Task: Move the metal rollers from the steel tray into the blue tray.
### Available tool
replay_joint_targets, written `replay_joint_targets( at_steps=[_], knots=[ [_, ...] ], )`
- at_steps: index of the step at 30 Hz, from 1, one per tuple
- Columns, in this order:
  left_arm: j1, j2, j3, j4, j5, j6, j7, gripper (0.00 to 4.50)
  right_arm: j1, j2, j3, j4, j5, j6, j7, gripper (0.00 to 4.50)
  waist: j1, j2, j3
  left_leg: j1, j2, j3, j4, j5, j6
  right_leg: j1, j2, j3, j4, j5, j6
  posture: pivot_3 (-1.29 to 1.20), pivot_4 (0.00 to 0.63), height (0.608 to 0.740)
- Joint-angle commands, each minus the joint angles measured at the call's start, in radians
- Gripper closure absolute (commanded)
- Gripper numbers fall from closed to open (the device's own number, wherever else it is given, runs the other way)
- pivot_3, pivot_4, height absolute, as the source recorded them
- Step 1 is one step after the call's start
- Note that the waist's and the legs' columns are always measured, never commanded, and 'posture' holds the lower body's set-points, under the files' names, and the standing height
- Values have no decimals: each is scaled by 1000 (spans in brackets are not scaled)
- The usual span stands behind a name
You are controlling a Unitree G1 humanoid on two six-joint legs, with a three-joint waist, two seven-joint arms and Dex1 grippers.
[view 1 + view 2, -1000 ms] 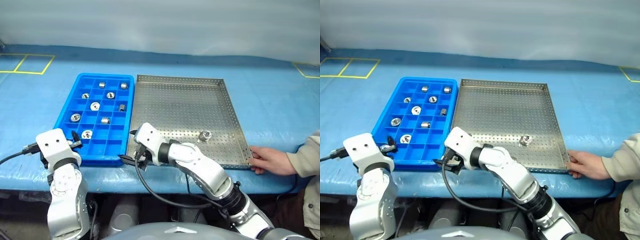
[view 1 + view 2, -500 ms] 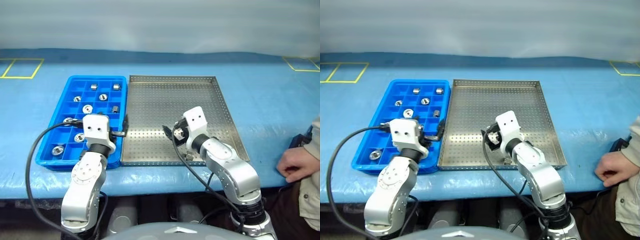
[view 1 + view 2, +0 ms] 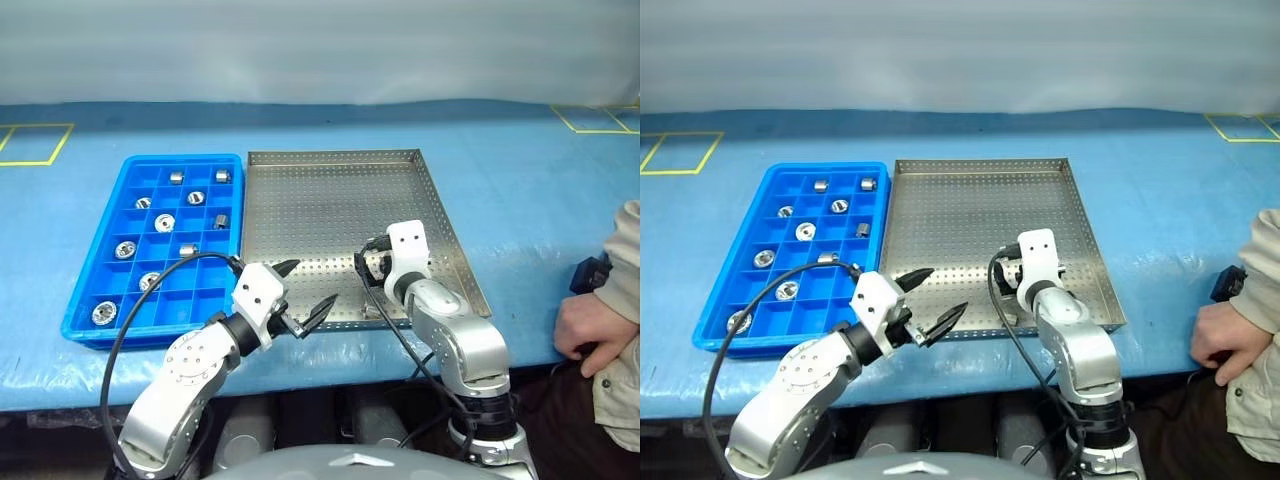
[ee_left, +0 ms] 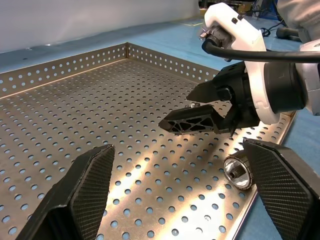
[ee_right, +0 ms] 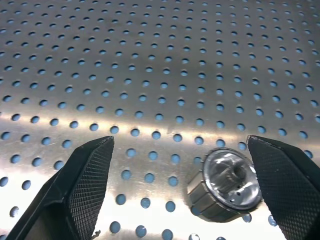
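Hovering over the steel tray [image 3: 340,190], both grippers are seen with fingers spread wide and nothing grasped.

No legible writing is noted. One metal roller [image 5: 225,184] is left on the perforated floor at the middle of the near edge, between the right gripper [image 5: 180,195] fingertips in its wrist view; it is visible just in front of that gripper in the head views. The left gripper [image 3: 305,290], earlier beside the blue tray [image 3: 90,318], is now at the steel tray's near edge. Ten rollers [image 3: 165,222] are counted in the blue tray. A person's hand [image 3: 585,325] has been withdrawn from the tray corner.
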Motion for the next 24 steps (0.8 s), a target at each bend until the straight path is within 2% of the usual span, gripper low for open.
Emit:
replay_joint_targets(
  at_steps=[1,5,6,8,14,15,19,24],
  knots=[
    [16,2,-3,-29,0,-13,15,41,0,11,-33,10,-22,-50,-31,0,2,0,0,0,0,0,0,0,0,0,0,0,0,0,0,75,150,740],
    [33,3,-2,-27,4,-23,26,41,25,25,-33,32,-5,-40,-14,0,8,0,0,0,0,0,-1,0,0,0,0,0,0,0,0,95,150,740],
    [35,3,-1,-26,5,-25,28,14,29,26,-29,31,-4,-35,-9,187,9,1,0,0,0,0,-1,0,0,0,0,0,0,0,0,95,150,740],
    [39,3,0,-24,9,-26,33,0,31,25,-16,22,-4,-28,1,617,9,1,1,0,0,0,-1,0,0,0,0,0,0,0,0,98,150,740],
    [52,-32,25,-25,17,-44,84,0,-5,27,14,-35,9,5,23,2610,10,2,1,0,0,0,-1,0,0,0,0,1,0,0,0,132,150,740],
    [53,-52,40,-25,13,-53,103,0,-23,28,24,-46,13,9,31,2744,10,2,1,0,0,0,-2,0,0,-1,0,1,0,0,0,139,150,740],
    [52,-131,112,-38,30,-88,205,0,-136,37,93,-65,26,16,75,2744,14,3,2,0,0,0,-1,0,0,-1,1,1,0,0,0,206,150,740],
    [77,-178,191,-78,58,-109,295,0,-266,76,195,9,39,-12,135,2744,40,3,2,1,0,-1,-4,0,-1,-1,2,0,0,0,0,299,150,740]
  ],
)
